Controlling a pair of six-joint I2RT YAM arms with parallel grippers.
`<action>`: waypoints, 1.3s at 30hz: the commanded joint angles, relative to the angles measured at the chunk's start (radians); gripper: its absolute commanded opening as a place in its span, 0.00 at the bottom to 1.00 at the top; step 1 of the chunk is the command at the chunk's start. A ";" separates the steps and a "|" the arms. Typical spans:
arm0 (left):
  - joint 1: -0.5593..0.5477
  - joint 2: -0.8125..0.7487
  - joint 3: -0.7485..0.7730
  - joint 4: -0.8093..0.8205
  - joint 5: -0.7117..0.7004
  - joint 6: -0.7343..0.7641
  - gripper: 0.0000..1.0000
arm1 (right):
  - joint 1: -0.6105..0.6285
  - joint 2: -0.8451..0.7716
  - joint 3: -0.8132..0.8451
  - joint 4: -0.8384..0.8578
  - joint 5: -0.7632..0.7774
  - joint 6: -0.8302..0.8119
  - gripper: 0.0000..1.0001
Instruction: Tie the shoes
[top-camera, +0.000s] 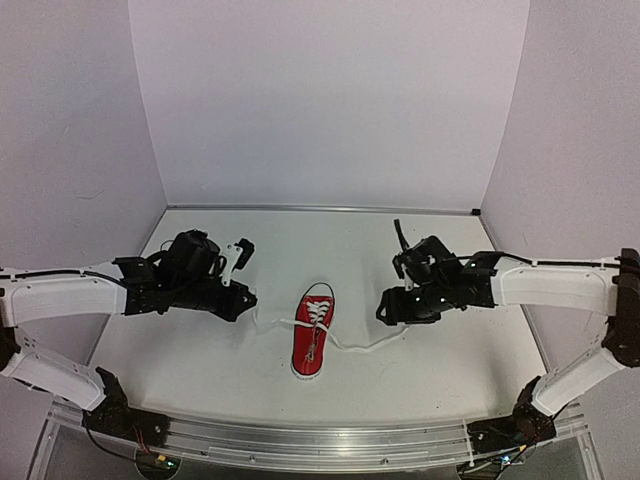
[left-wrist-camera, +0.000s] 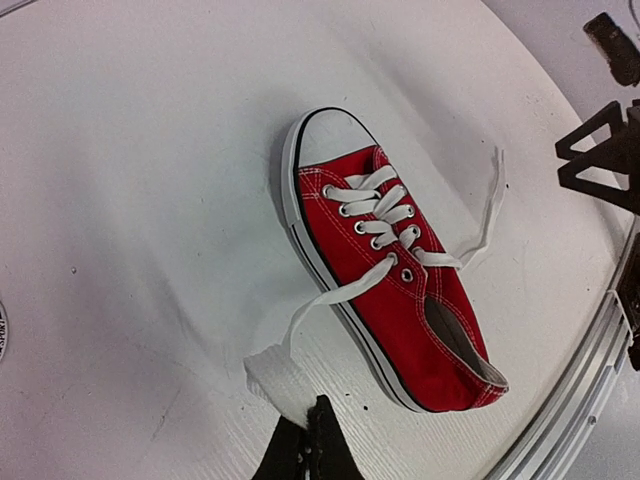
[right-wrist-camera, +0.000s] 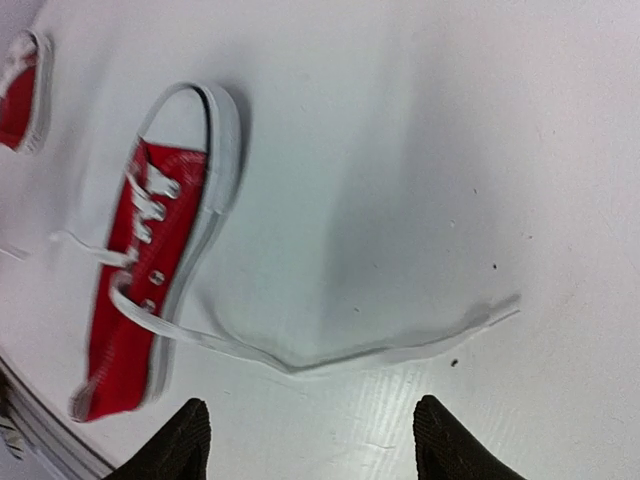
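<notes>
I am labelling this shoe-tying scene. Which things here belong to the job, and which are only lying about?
Of the job: red shoe; its white lace, one end in the shut left gripper, the other lying before the open right gripper; second red shoe, partly seen.
Not of the job: table; metal rail.

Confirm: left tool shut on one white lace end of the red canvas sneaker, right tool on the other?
No: the right tool is open; its white lace end lies loose on the table, per the right wrist view. The left tool grips the other lace end.
</notes>
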 joint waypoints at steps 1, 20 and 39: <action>0.010 0.025 0.062 -0.035 0.033 0.011 0.00 | -0.024 0.089 0.056 -0.134 0.067 -0.023 0.55; 0.010 0.030 0.061 0.002 0.026 0.019 0.00 | -0.085 0.265 -0.014 0.129 0.087 0.277 0.56; -0.016 0.313 0.051 0.058 0.078 0.075 0.00 | -0.088 0.254 0.015 0.170 0.070 0.204 0.00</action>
